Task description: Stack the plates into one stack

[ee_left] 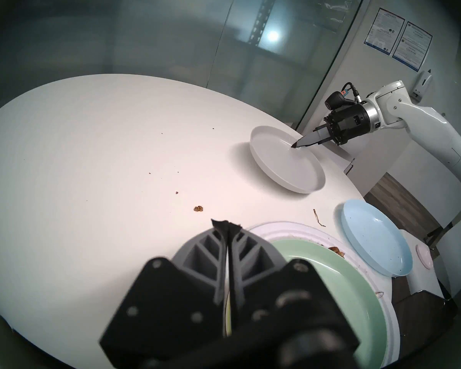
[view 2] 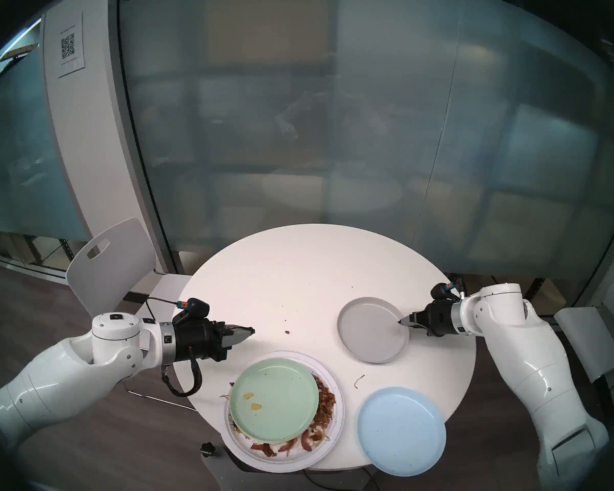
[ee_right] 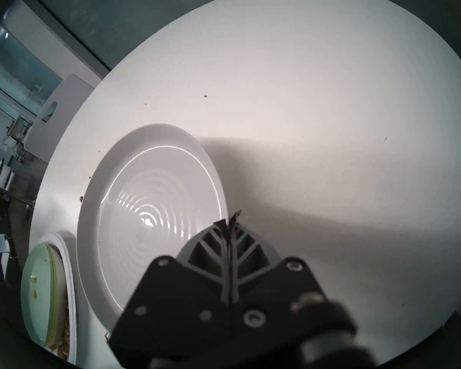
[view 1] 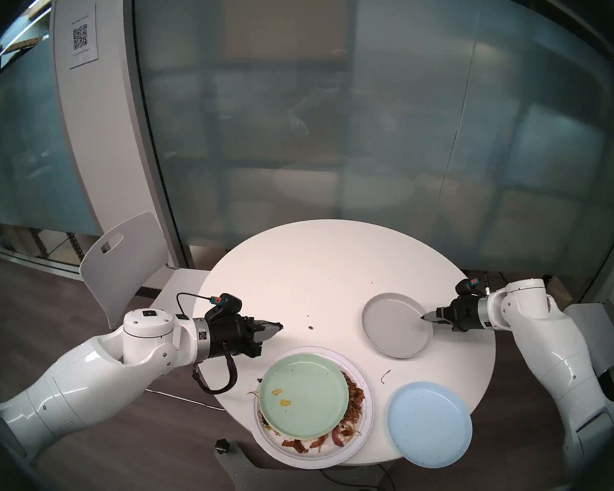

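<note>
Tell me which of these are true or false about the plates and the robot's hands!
1. The mint green plate sits on top of the big white paper plate with food scraps. True.
2. The right gripper is clamped on the grey plate. True; its jaws are shut on the rim.
3. The light blue plate is already on the stack. False; it lies alone at the table edge.
4. The left gripper holds a plate. False; it is shut and holds nothing.
5. The grey plate is full of food. False; it looks clean.
</note>
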### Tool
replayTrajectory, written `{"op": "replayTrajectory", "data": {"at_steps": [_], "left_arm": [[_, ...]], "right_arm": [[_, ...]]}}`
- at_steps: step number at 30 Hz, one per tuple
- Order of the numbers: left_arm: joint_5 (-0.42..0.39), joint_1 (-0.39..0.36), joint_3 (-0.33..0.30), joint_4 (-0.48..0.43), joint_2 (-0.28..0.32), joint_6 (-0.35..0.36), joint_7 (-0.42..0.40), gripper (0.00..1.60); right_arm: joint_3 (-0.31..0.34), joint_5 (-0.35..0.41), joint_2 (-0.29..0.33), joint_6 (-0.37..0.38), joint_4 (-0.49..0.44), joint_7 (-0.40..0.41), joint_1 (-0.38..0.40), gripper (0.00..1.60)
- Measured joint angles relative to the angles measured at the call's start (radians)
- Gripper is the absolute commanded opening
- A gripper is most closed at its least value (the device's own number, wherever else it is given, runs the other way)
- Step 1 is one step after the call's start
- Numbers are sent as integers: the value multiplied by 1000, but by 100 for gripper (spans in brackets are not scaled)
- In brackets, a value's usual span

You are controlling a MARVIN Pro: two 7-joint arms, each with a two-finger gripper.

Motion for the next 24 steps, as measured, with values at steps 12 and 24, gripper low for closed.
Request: {"op": "replayTrajectory", "data": {"at_steps": [12,24], "left_arm": [[0,0,0,0,0,0,0,32],[0,0,0,0,0,0,-1,32]], "right_arm": [[53,98,4,0,-103,81,-50,0],[-43,151,42,0,-269,126,-72,0]]}}
